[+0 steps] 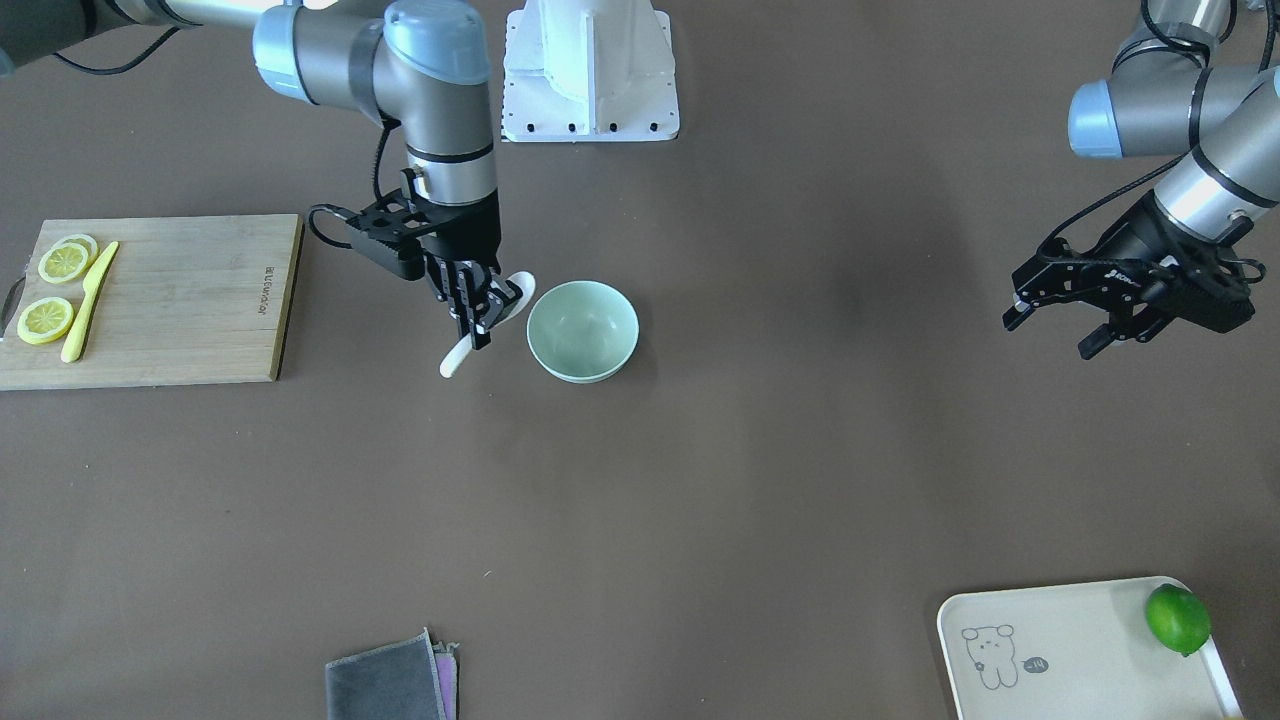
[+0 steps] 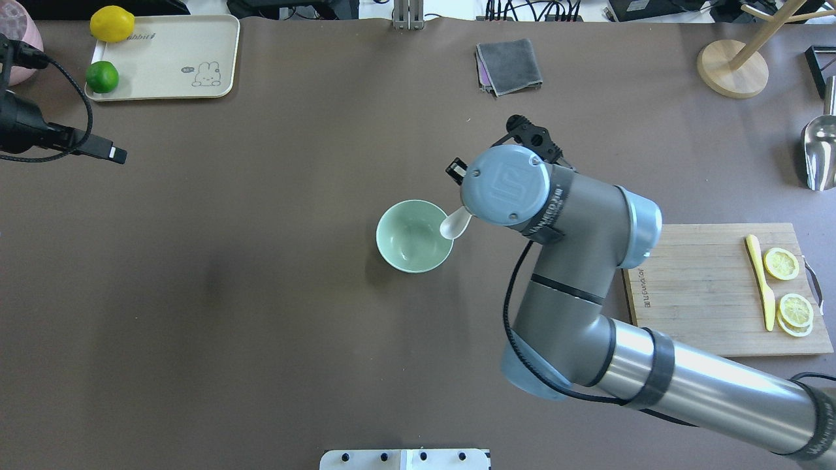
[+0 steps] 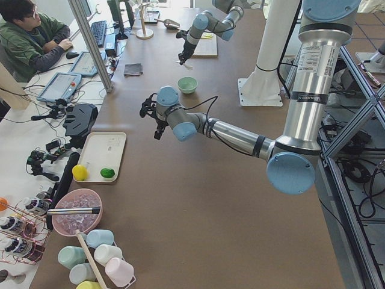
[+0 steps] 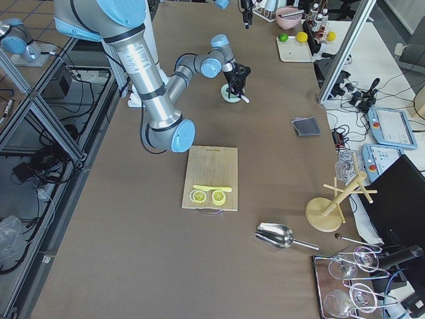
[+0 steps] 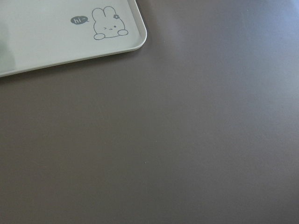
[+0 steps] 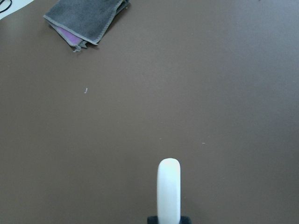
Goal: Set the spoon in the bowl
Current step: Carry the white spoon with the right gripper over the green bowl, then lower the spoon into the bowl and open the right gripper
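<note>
The overhead view is hiding the grip itself: the right arm's wrist is covering the right gripper (image 1: 478, 308) and the handle. Only the white scoop of the spoon (image 2: 455, 224) is peeking out, overlapping the rim of the bowl (image 2: 411, 238) on the side facing the jaws. The front-facing view is giving us what that one cannot. There the jaws are pinching the spoon (image 1: 521, 290) around its middle, with the black fingers masking that stretch. The scoop is showing on the bowl (image 1: 583, 330) side of the jaws and the handle tip is jutting out on the opposite side. So the long axis is running straight through the jaws, scoop pointing at the bowl and handle pointing away from it. Whether the scoop is touching the rim, nobody can say from these angles. The right wrist view is catching only the handle (image 6: 168, 191) sticking forward from the jaws over bare table (image 6: 210, 93), with a grey cloth (image 6: 88, 16) well ahead. The fingers are cut off at the bottom edge, and the scoop and bowl are out of frame. Over on the other side, the left gripper (image 1: 1050, 335) is hanging with its jaws spread and nothing between them, well apart from the bowl. Its wrist view is showing no fingers, only a tray (image 5: 56, 46) corner ahead of the jaws.
</note>
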